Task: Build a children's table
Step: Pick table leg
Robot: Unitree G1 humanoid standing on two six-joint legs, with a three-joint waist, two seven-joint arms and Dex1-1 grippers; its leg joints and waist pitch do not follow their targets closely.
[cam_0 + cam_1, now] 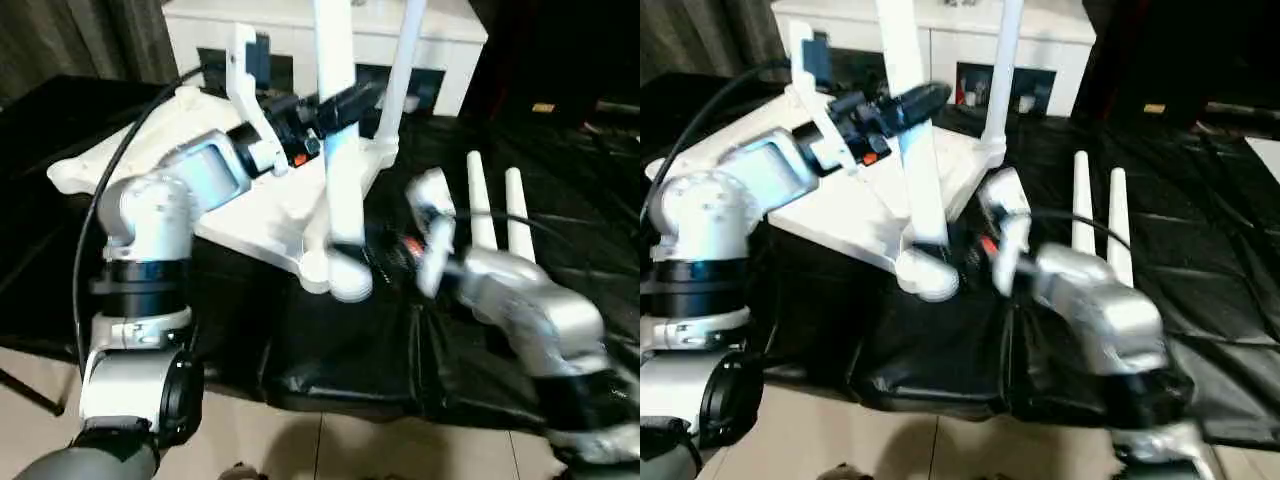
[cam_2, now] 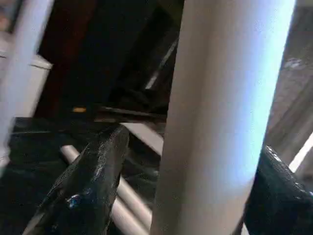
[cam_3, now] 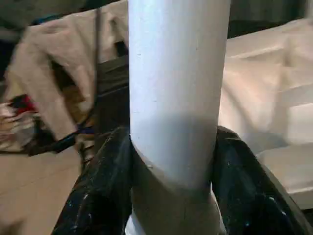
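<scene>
- Tabletop (image 1: 250, 215) lies upside down on the black-covered bench (image 1: 560, 230), one leg upright in its socket.
- Near leg (image 1: 338, 150) is held vertical beside the near-right corner socket (image 1: 340, 275).
- Left gripper (image 1: 335, 105) straddles it high, fingers spread.
- Right gripper (image 3: 171, 186) pinches its base, closest to the socket.
- Two spare legs (image 1: 495, 215) lie right.

White table top (image 1: 250, 215), white legs (image 1: 335, 150), black floor sheet (image 1: 560, 230)
</scene>
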